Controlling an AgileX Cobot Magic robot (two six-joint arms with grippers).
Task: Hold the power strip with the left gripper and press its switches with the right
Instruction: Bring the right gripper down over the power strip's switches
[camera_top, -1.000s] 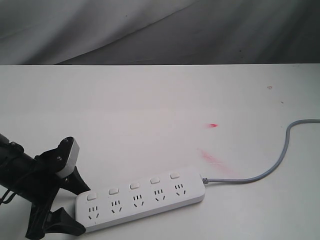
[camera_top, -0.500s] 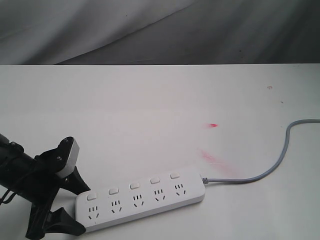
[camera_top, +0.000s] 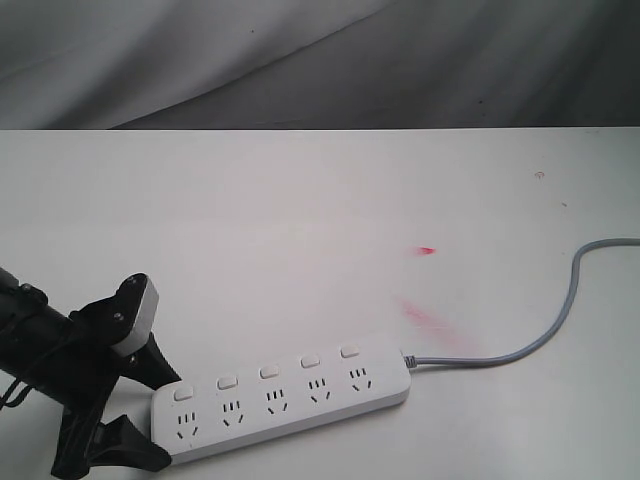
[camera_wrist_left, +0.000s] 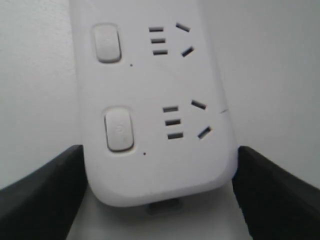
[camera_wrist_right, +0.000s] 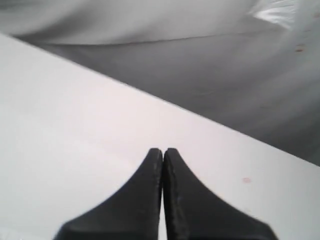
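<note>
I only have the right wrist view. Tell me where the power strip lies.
Observer: The power strip lies flat, sockets up, at the near left of the table in the exterior view.
Operator: Report the left pincer.
Observer: The left pincer straddles the strip's rounded end, the one away from the cord. Its fingers sit against both sides.
Operator: Now trace the cord.
Observer: The grey cord leaves the strip's right end and curves up and out past the right edge of the exterior view.
</note>
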